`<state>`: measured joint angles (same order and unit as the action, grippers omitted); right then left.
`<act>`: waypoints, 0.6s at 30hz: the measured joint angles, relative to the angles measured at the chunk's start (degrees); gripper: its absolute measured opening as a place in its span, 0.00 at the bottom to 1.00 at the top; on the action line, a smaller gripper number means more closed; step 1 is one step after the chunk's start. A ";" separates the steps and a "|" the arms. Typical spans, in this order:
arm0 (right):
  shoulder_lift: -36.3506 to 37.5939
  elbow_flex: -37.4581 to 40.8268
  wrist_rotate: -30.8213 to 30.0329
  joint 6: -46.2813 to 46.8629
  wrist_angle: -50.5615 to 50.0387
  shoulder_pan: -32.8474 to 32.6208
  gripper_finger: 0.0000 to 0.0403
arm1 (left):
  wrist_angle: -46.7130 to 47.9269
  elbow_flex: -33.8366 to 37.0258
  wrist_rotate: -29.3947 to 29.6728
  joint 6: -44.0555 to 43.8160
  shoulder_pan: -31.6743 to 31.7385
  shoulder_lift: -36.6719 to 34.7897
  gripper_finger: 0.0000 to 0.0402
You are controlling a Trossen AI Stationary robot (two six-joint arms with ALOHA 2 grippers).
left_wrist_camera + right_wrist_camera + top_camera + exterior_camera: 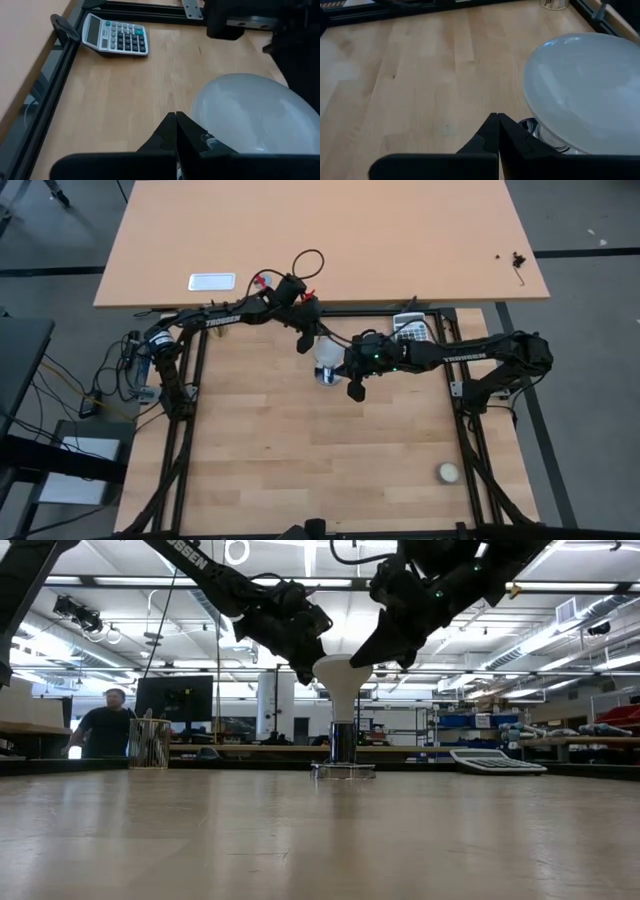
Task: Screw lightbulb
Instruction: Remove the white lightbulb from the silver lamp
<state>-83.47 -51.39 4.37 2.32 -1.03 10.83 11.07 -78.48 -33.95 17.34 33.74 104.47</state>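
Note:
The white lightbulb (343,675) stands upright, dome up. Its grey metal base (343,740) sticks into the round socket disc (343,770) on the table's middle. My left gripper (304,343) is shut at the dome's far-left side. It shows at the left of the dome in the low view (308,667) and beside the lightbulb (245,112) in its own wrist view (176,116). My right gripper (354,387) is shut at the dome's near-right side (378,648), with the lightbulb (585,85) beside its fingers (497,116). My left gripper, fingers shut, meets the dome's widest rim (318,666) with its fingertips, slanting down from the table's left. The lightbulb stays upright in the socket. My right gripper, fingers shut, lies at the opposite side of the dome's rim (369,664), slanting down from the right; whether it touches, I cannot tell.
A calculator (411,328) lies at the far right of the table, by the black frame rail. A small cream-white ball (448,472) rests near the right front corner. A metal cup (148,743) stands at the table's far left corner, and a person (105,725) shows beyond the table.

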 joint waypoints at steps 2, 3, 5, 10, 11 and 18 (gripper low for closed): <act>-0.44 0.01 0.01 -0.28 0.70 0.10 0.02 | 0.03 0.00 0.00 -0.01 0.00 0.00 0.00; -0.63 -0.03 0.01 -0.41 1.33 0.27 0.02 | 0.07 0.00 0.00 -0.01 0.00 0.00 0.00; -0.69 0.04 0.01 -0.45 0.78 0.63 0.02 | 0.32 0.00 0.00 0.04 -0.13 0.00 0.00; -0.69 0.02 0.00 -0.46 0.58 1.99 0.02 | 0.42 0.00 -0.70 0.11 -0.39 0.00 0.00; -0.69 0.02 0.01 -0.47 0.34 2.27 0.02 | 0.48 0.00 -0.74 0.13 -0.43 0.00 0.00; -0.69 0.02 0.04 -0.54 -1.80 3.59 0.02 | 1.71 -0.04 -0.81 0.32 -0.55 0.00 0.00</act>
<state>-84.16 -51.37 4.40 1.78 -2.83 14.42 12.78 -78.52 -34.77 17.66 33.19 104.47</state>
